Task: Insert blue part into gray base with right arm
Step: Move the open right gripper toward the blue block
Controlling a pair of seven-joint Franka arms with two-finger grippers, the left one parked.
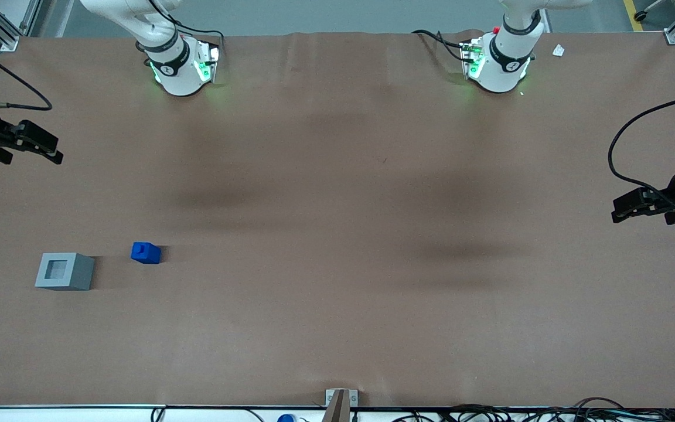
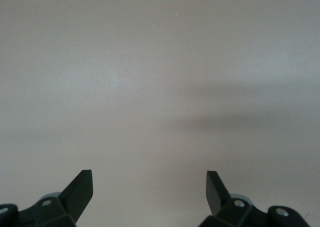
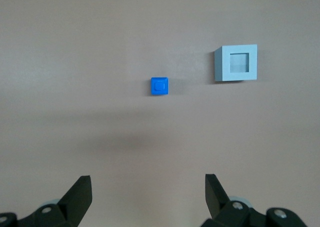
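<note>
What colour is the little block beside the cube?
Bright blue block, clearest in the right wrist view.

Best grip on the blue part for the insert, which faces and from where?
Come straight down on the blue part and close the jaws on two opposite side walls: these look flat, the stub faces up, and bare table surrounds it, the gray base standing apart. The gripper, open, hangs high above both, farther from the front camera.

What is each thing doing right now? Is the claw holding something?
blue part: lying loose on the table, stub on top, not inside anything.
gray base: upright beside the blue part, its square hole empty.
claw: open, holding nothing, up above the table and away from both blocks.
table: covered with a brown sheet.
</note>
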